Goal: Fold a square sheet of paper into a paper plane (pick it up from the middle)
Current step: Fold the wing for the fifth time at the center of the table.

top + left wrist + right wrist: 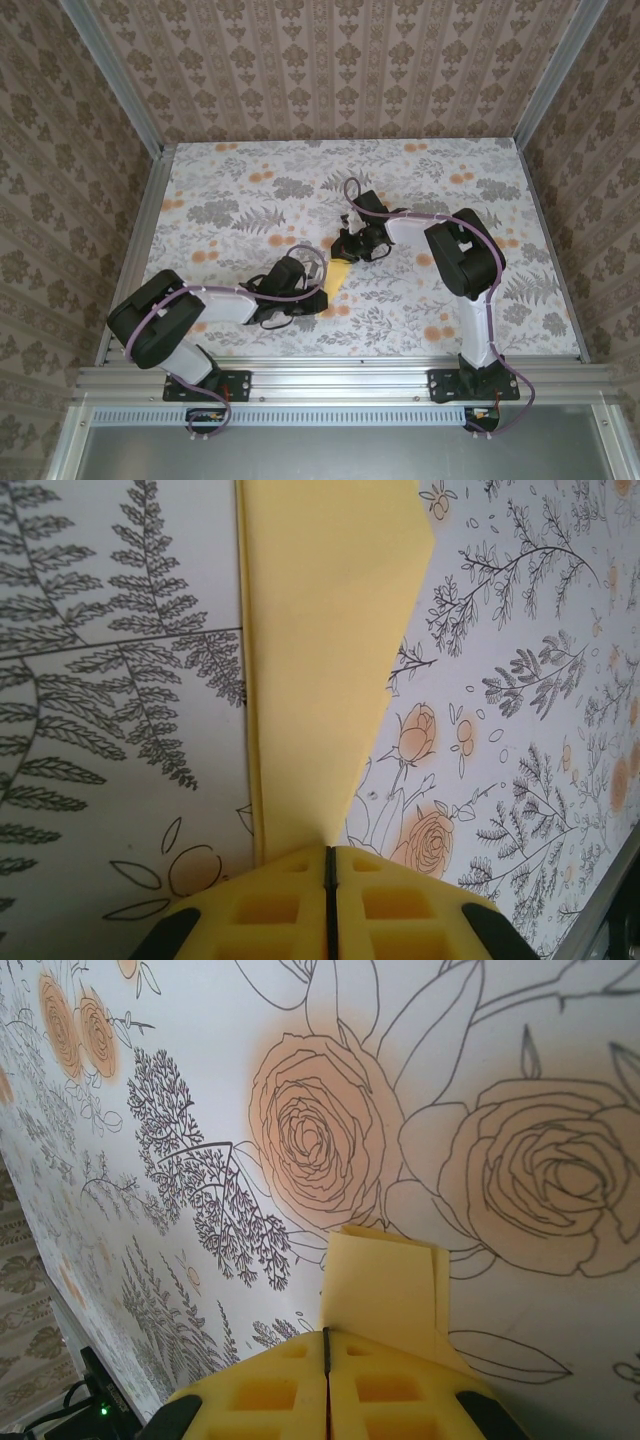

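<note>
The square sheet of paper is folded into a slim, pale-yellow paper plane [340, 274] that lies mid-table between my two grippers. My left gripper [312, 298] is shut on its narrow near end. In the left wrist view the paper plane [320, 660] widens away from the closed left gripper [328, 852], with layered edges down its left side. My right gripper [349, 250] is shut on the far end. In the right wrist view a blunt, layered end of the paper plane [385, 1290] sticks out past the closed right gripper [326, 1334].
The table [230, 190] is covered in a floral print with grey ferns and orange flowers. Patterned walls enclose it on three sides. A metal rail [340, 378] runs along the near edge, with both arm bases bolted to it.
</note>
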`<state>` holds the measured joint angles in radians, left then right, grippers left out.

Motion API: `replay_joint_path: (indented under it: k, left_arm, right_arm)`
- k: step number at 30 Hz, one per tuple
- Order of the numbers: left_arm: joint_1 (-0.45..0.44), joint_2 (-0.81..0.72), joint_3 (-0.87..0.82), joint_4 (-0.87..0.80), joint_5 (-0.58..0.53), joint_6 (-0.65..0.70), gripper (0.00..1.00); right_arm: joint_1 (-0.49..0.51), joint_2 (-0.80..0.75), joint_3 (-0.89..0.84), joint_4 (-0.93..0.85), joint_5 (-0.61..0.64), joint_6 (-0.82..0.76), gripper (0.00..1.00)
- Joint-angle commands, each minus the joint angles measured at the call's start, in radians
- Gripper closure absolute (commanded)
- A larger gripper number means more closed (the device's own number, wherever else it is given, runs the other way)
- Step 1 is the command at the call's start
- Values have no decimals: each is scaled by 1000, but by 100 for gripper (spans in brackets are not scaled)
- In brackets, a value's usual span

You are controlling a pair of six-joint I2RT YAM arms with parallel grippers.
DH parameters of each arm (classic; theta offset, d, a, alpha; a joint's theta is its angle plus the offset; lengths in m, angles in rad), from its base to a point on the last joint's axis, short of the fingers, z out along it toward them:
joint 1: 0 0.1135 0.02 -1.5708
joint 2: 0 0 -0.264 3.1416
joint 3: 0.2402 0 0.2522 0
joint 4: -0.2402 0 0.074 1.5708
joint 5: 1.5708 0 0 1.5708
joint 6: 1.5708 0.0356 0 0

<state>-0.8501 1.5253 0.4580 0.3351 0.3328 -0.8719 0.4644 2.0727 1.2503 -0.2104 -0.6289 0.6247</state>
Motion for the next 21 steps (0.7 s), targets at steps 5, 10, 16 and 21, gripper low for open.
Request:
replay_joint_path:
  k: [5,10,16,21]
  left_arm:
    - [1,45,-36,-38,-12,-9,92]
    - [-2,45,-40,-35,-12,-6,92]
    - [-4,44,-39,-33,-14,-6,93]
    - [-4,46,-38,-33,-12,-5,93]
  right_arm:
    - [16,-127,-29,-5,30,-8,91]
    - [61,-189,-89,12,61,12,90]
    - [111,-165,-148,75,52,65,90]
    - [117,-105,-151,99,27,68,90]
